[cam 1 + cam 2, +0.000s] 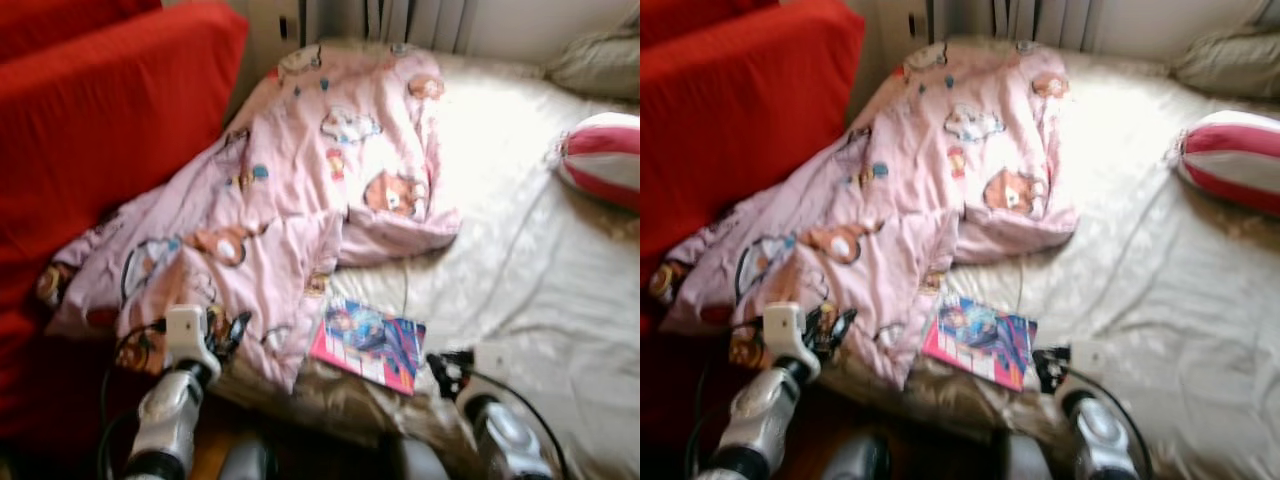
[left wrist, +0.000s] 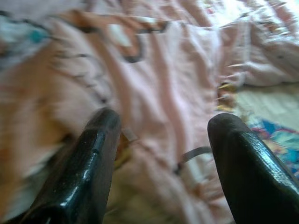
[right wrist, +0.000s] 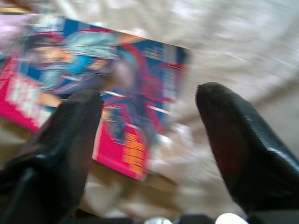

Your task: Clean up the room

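A wide bed with a pale cream, wrinkled sheet (image 1: pixel 520 260) is taking up the right and far part of the scene, with a red fabric sofa (image 1: pixel 90 150) standing along its left side. A large pink quilt printed with cartoon animals (image 1: pixel 300 200) is lying crumpled across the left half of the bed, spilling toward the sofa. At the far right, a red-and-white striped cushion (image 1: pixel 600 158) is resting on the sheet, and a beige pillow (image 1: pixel 600 62) is lying beyond it. A thin magazine with a pink, blue and red cover (image 1: pixel 368 343) is lying flat at the near edge of the bed, just beside the quilt's near corner. The right gripper (image 3: pixel 149 116) is hovering just right of the magazine, fingers spread apart and touching nothing. The left gripper (image 2: pixel 161 140) is hanging over the quilt's near left part, fingers likewise spread wide.
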### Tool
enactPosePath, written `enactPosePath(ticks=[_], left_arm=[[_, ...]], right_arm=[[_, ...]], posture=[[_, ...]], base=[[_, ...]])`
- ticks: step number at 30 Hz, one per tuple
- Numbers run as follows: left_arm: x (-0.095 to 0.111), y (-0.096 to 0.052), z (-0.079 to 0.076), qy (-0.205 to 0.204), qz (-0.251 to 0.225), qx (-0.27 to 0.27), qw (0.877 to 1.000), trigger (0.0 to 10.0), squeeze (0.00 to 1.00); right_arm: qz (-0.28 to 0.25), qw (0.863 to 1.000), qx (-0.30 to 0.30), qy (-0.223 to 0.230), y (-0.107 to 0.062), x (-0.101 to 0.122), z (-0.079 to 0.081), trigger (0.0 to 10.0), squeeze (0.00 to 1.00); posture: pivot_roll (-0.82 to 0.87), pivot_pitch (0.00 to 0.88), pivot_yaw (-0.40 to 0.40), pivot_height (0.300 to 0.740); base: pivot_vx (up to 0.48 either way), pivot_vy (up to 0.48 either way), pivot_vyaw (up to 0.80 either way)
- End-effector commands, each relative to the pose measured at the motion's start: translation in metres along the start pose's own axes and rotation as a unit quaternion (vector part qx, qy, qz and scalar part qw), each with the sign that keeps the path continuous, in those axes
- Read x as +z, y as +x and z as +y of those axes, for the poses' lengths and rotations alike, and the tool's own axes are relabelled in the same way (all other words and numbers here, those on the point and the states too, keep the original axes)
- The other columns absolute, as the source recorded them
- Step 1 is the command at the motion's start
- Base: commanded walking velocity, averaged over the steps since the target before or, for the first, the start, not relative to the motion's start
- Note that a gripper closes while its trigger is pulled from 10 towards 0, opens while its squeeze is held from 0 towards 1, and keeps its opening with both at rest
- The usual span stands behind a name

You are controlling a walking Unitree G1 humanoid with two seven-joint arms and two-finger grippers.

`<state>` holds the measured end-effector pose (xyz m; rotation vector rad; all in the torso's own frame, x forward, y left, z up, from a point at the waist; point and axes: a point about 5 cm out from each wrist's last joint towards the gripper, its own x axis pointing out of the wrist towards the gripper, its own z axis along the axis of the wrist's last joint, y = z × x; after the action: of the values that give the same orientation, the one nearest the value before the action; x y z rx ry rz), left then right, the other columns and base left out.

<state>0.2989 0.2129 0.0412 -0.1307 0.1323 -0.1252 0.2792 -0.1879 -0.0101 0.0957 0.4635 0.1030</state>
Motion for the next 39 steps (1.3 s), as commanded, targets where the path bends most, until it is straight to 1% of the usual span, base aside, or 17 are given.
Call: enactPosePath(ticks=[1,2,5,6,9,11,12,13,14,15,19,21,24,27,31,35,39], left_arm=[[0.001,0.000,0.002,0.001,0.005,-0.003,1.000,10.0,0.00],[0.005,0.001,0.003,0.002,0.001,-0.004,1.000,10.0,0.00],[0.005,0.000,0.005,0.004,-0.002,-0.002,1.000,10.0,0.00],[0.006,-0.001,0.006,0.003,-0.005,0.000,1.000,10.0,0.00],[0.004,-0.004,0.006,0.004,-0.004,0.003,1.000,10.0,0.00],[0.003,-0.005,0.007,0.004,-0.005,0.007,1.000,10.0,0.00],[0.003,-0.008,0.009,0.002,-0.008,0.009,1.000,10.0,0.00],[0.003,-0.009,0.010,0.002,-0.009,0.010,1.000,10.0,0.00],[0.003,-0.010,0.011,0.003,-0.009,0.010,1.000,10.0,0.00],[0.003,-0.012,0.012,0.005,-0.007,0.012,1.000,10.0,0.00],[0.000,-0.018,0.015,0.012,0.000,0.011,1.000,10.0,0.00],[-0.001,-0.023,0.017,0.016,0.003,0.010,1.000,10.0,0.00],[0.000,-0.028,0.019,0.018,0.003,0.011,1.000,10.0,0.00],[0.001,-0.034,0.023,0.022,0.004,0.014,1.000,10.0,0.00],[0.002,-0.040,0.026,0.030,0.011,0.015,0.999,10.0,0.00],[0.003,-0.044,0.028,0.033,0.015,0.015,0.999,10.0,0.00],[0.006,-0.046,0.030,0.035,0.020,0.015,0.999,10.0,0.00]], right_arm=[[0.030,0.999,-0.001,-0.019,-0.003,-0.008,-0.005,10.0,1.00],[0.041,0.998,0.005,-0.053,-0.002,-0.006,-0.007,10.0,1.00],[0.062,0.993,0.002,-0.100,-0.002,-0.006,-0.011,10.0,1.00],[0.068,0.990,0.000,-0.124,-0.002,-0.004,-0.015,10.0,1.00],[0.075,0.986,-0.003,-0.150,-0.002,0.000,-0.020,10.0,1.00],[0.076,0.984,-0.006,-0.159,-0.002,0.002,-0.022,10.0,1.00],[0.093,0.965,0.012,-0.244,0.000,0.007,-0.024,10.0,0.71],[0.098,0.959,0.017,-0.267,0.001,0.009,-0.024,10.0,0.71],[0.101,0.959,0.017,-0.266,0.001,0.010,-0.025,10.0,0.00],[0.102,0.963,0.011,-0.248,0.002,0.014,-0.027,10.0,0.00],[0.111,0.964,0.001,-0.241,0.005,0.022,-0.030,10.0,0.00],[0.116,0.961,0.001,-0.251,0.006,0.024,-0.032,10.0,0.00],[0.123,0.960,0.004,-0.251,0.006,0.026,-0.033,10.0,0.00],[0.138,0.952,0.022,-0.274,0.006,0.028,-0.034,10.0,0.00],[0.149,0.948,0.026,-0.282,0.005,0.031,-0.039,10.0,0.00],[0.149,0.949,0.018,-0.276,0.004,0.037,-0.046,10.0,0.00],[0.162,0.949,0.014,-0.271,0.002,0.039,-0.053,10.0,0.00]], posture=[[0.04,0.190,0.033,0.635],[0.06,0.206,0.035,0.635],[0.06,0.208,0.031,0.635],[0.06,0.217,0.025,0.635],[0.08,0.221,0.023,0.635],[0.09,0.226,0.026,0.635],[0.10,0.238,0.026,0.635],[0.10,0.238,0.026,0.635],[0.11,0.243,0.026,0.635],[0.11,0.249,0.029,0.635],[0.11,0.265,0.036,0.635],[0.13,0.282,0.043,0.635],[0.15,0.299,0.052,0.635],[0.17,0.318,0.059,0.635],[0.18,0.332,0.068,0.635],[0.19,0.344,0.075,0.635],[0.20,0.345,0.079,0.635]], base=[[0.000,0.000,0.00],[0.000,0.000,0.00],[0.000,0.000,0.00],[0.000,0.000,0.00],[0.000,0.000,0.00],[0.000,0.000,0.00],[0.000,0.000,0.00],[0.000,0.000,0.00],[0.000,0.000,0.00],[0.000,0.000,0.00],[0.000,0.000,0.00],[0.000,0.000,0.00],[0.000,0.000,0.00],[0.000,0.000,0.00],[0.000,0.000,0.00],[0.000,0.000,0.00],[0.000,0.000,0.00]])
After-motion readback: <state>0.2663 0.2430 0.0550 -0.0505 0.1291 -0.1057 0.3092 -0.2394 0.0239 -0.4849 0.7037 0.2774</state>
